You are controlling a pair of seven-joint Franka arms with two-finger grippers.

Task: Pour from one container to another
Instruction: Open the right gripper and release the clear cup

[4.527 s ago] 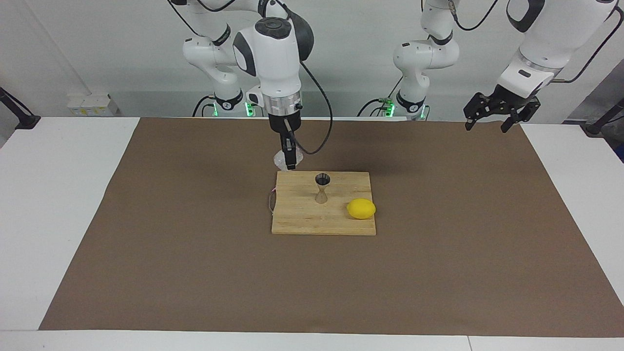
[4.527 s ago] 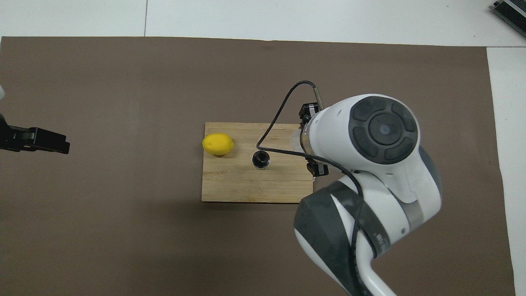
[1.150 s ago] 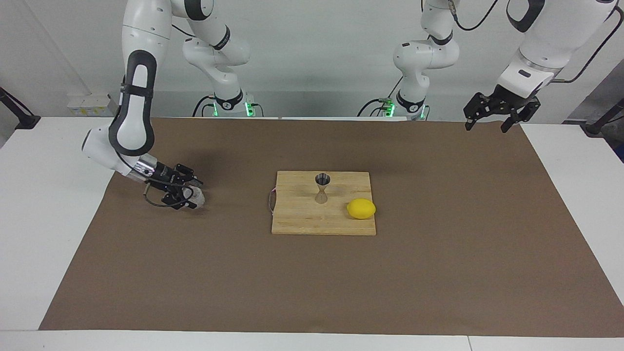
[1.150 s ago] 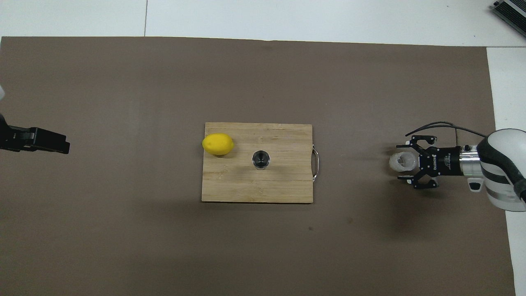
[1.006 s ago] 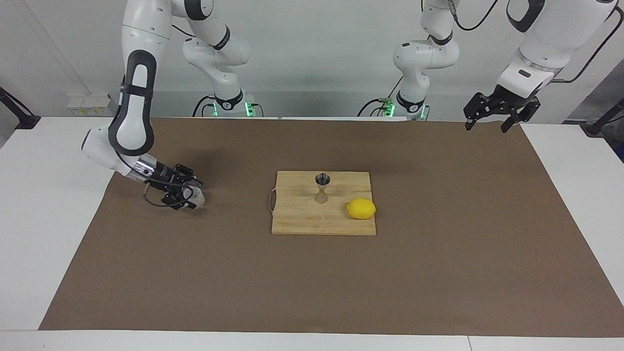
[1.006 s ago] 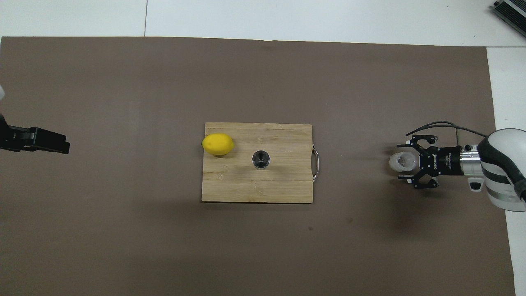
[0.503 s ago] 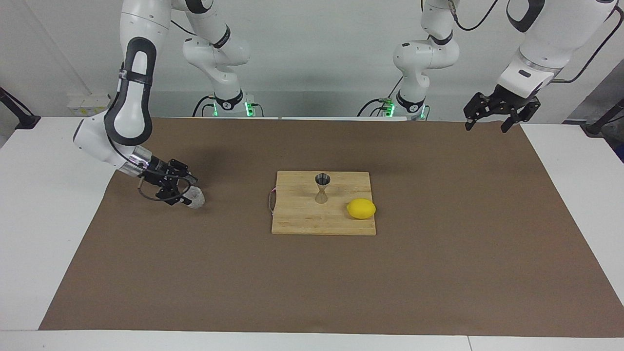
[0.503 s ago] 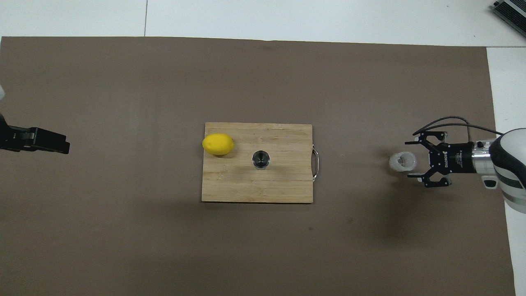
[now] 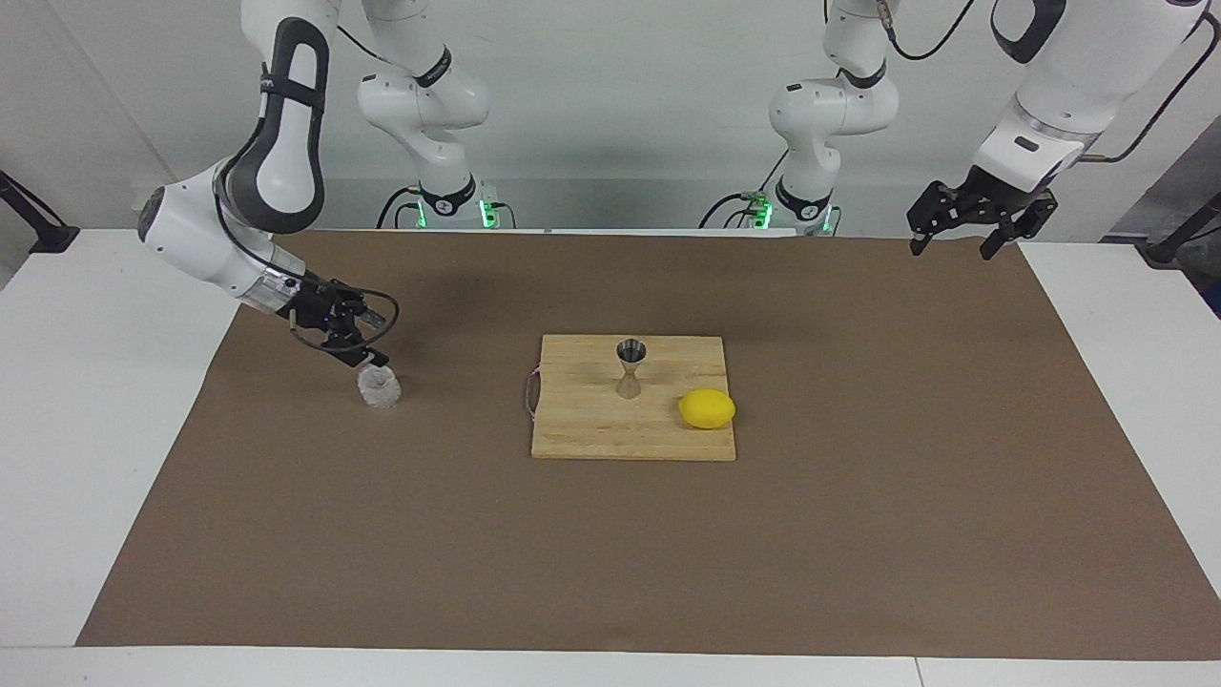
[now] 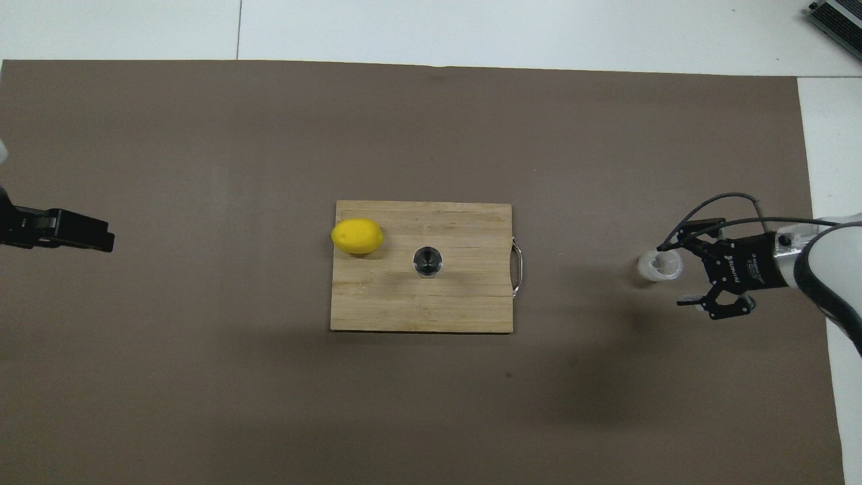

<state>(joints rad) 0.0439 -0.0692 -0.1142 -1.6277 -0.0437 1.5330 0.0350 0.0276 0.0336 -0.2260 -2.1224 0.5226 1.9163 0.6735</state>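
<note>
The clear faceted glass cup (image 9: 379, 388) (image 10: 660, 265) stands upright on the brown mat, toward the right arm's end of the table, free of any grip. My right gripper (image 9: 367, 342) (image 10: 675, 275) hangs open just above and beside it, holding nothing. The steel jigger (image 9: 630, 367) (image 10: 427, 261) stands upright on the wooden cutting board (image 9: 591, 429) (image 10: 390, 303). My left gripper (image 9: 949, 250) (image 10: 101, 239) waits open and empty in the air over the left arm's end of the mat.
A yellow lemon (image 9: 707, 408) (image 10: 357, 236) lies on the board, beside the jigger toward the left arm's end. The board has a metal handle (image 10: 517, 266) on the edge facing the cup. The brown mat (image 9: 610, 553) covers most of the white table.
The right gripper carried the cup from beside the board to the mat, let it go, and has now drawn back and risen off it. The left arm has not moved.
</note>
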